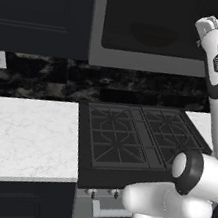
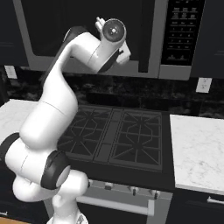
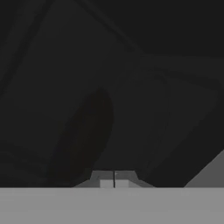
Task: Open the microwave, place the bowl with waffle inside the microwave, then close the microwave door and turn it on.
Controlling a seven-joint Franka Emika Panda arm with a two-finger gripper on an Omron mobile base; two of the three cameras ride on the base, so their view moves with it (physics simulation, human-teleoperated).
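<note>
Nearest: stove (image 2: pixel 118 135) bare, counter (image 1: pixel 25 132) at 9 o'clock of it. Farther, at 12 o'clock: microwave (image 2: pixel 175 65), door (image 1: pixel 157 18) looked shut. Gripper (image 3: pixel 113 179) up against dark glass near handle (image 2: pixel 145 39), jaws pressed together, nothing seen pinched. Bowl not spotted. Judged at door stage; loading, closing, start probably all left.

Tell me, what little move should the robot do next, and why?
Probably slide the gripper sideways to the button panel and press start. The door looks closed, and a dim round shape behind its glass may be the bowl already inside. The gripper is shut, holds nothing and sits close to the glass, so it looks ready to poke a button.
</note>
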